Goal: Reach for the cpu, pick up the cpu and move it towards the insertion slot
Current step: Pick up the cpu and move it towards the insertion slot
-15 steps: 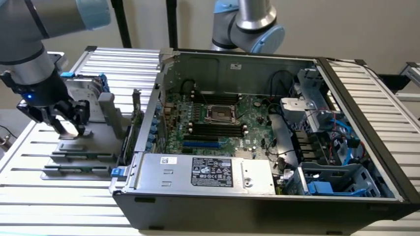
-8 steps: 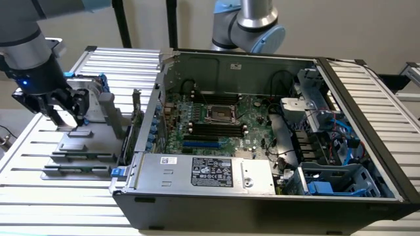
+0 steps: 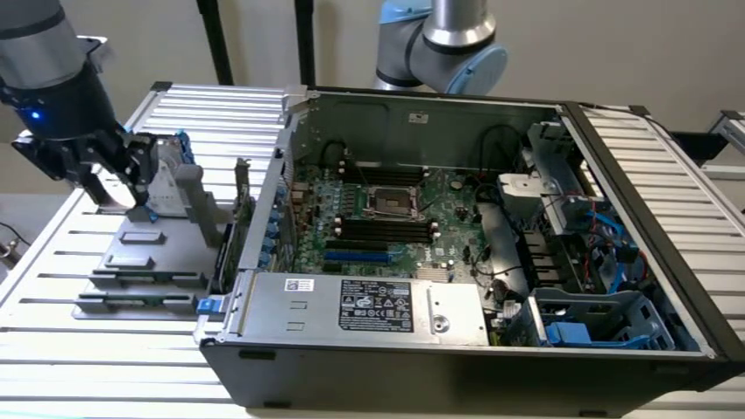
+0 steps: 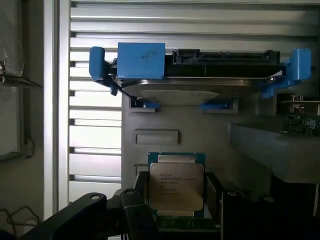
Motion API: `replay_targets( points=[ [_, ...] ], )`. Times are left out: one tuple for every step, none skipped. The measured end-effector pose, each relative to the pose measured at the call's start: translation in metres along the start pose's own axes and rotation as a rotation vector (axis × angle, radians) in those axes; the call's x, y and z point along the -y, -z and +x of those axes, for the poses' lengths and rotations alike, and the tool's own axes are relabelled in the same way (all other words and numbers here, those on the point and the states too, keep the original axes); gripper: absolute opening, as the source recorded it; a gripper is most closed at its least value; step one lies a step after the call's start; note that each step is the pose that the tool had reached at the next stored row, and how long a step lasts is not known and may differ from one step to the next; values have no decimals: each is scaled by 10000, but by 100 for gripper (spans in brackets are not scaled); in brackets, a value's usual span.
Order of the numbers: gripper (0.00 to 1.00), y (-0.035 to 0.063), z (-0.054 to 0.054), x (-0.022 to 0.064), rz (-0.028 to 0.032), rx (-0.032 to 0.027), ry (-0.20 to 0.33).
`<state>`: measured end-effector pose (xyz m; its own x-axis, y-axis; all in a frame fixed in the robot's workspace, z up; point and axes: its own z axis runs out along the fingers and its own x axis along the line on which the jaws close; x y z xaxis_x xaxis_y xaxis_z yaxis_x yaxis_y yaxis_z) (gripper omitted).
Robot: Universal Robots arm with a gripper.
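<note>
Chip (image 4: 176,186): likely light, stiff and thin, with a smooth metal lid prone to slipping and a probably delicate underside. Best taken by two opposite side edges, kept level, not squeezed hard. Small flat square, silvery-grey lid with faint printed lines, green rim showing round it. Lies level between the dark fingers of the claw (image 3: 132,203), both touching its side edges, so clenched on the chip by the look of the wrist view. Over the grey tray (image 3: 146,262) on the slatted table (image 3: 70,349), lifted clear of it, near a blue-framed hard drive (image 4: 195,75). Socket (image 3: 392,202) well apart, inside the open computer case (image 3: 466,358), toward the exterior view's right.
</note>
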<state>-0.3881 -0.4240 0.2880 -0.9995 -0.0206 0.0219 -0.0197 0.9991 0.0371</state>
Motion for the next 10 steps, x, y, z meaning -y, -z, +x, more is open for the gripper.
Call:
replay_targets(
  points=[
    [55,45,-16,-1,-1,2,1],
    [55,93,-32,-1,-1,1,0],
    [55,139,-49,-2,0,0,1],
    [55,184,-70,-3,-1,1,1],
    [55,230,-93,-4,-1,1,0],
    [55,274,-120,-4,-1,0,0],
    [55,323,-156,-5,-2,2,-1],
    [55,369,-195,-6,-2,2,0],
    [55,415,-239,-5,-2,1,-1],
    [55,462,-283,-4,-7,-2,1]
  ],
)
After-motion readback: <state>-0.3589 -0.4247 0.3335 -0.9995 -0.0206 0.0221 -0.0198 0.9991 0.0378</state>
